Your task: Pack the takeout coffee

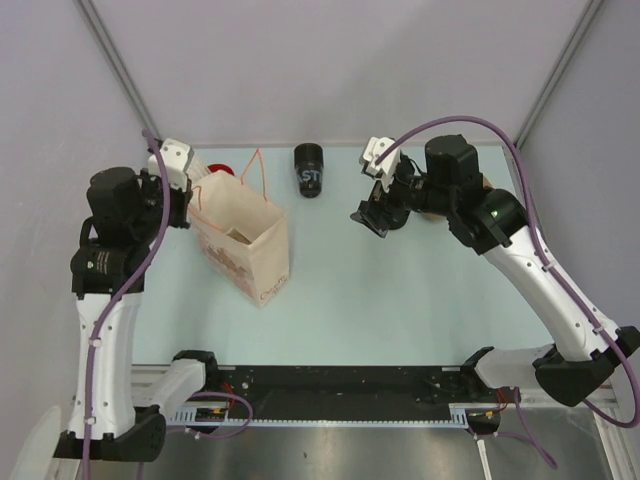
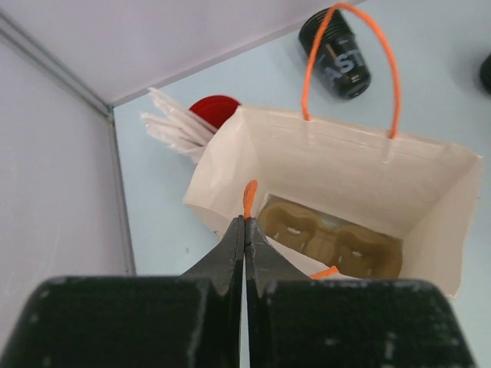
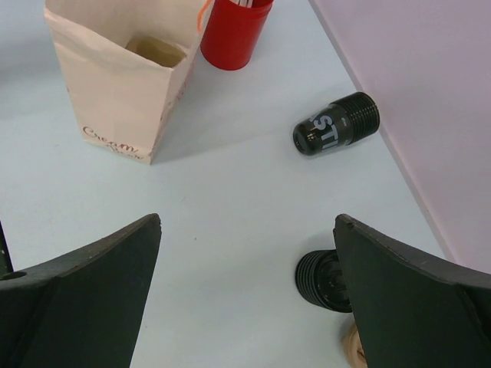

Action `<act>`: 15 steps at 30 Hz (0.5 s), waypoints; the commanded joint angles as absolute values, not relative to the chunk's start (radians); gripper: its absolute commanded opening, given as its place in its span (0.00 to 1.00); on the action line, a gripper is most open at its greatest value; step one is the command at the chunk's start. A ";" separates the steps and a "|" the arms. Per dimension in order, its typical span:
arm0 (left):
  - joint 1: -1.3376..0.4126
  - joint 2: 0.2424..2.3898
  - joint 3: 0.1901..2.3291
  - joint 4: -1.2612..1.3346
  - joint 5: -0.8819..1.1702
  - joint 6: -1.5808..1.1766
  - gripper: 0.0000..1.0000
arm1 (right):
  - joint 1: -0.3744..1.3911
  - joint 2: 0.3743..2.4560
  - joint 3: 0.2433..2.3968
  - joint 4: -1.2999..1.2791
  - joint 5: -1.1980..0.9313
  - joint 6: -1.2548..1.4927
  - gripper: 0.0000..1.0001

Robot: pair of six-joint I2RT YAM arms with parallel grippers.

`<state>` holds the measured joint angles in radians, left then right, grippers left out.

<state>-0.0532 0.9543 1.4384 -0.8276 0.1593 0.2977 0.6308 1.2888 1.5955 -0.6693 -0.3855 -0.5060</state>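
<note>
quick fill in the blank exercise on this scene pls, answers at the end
1. The takeout coffee lies on its ___.
2. The left gripper is shut on the paper bag's orange ___.
3. The right gripper stands ___, holding nothing.
4. The white sticks stand in the ___ cup.
Missing: side; handle; open; red.

The left arm [image 1: 100, 350] and right arm [image 1: 545, 285] are wearing smooth white shells between chunky black joints [image 1: 115, 195]. A purple cable [image 1: 470, 122] is running along each arm. White wrist cameras [image 1: 178, 158] are sitting by the black grippers. The left gripper [image 2: 244, 230] is showing matte, speckled wedges tapering to a point; the right gripper [image 3: 245, 222] is showing broad, curved black fingers [image 3: 92, 268]. Black bases [image 1: 575, 375] are sitting beside a black rail [image 1: 340, 385]
</note>
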 commanded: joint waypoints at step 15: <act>0.377 1.074 1.515 -0.758 0.368 0.411 0.00 | 0.606 1.229 1.516 -0.600 -0.396 -0.489 1.00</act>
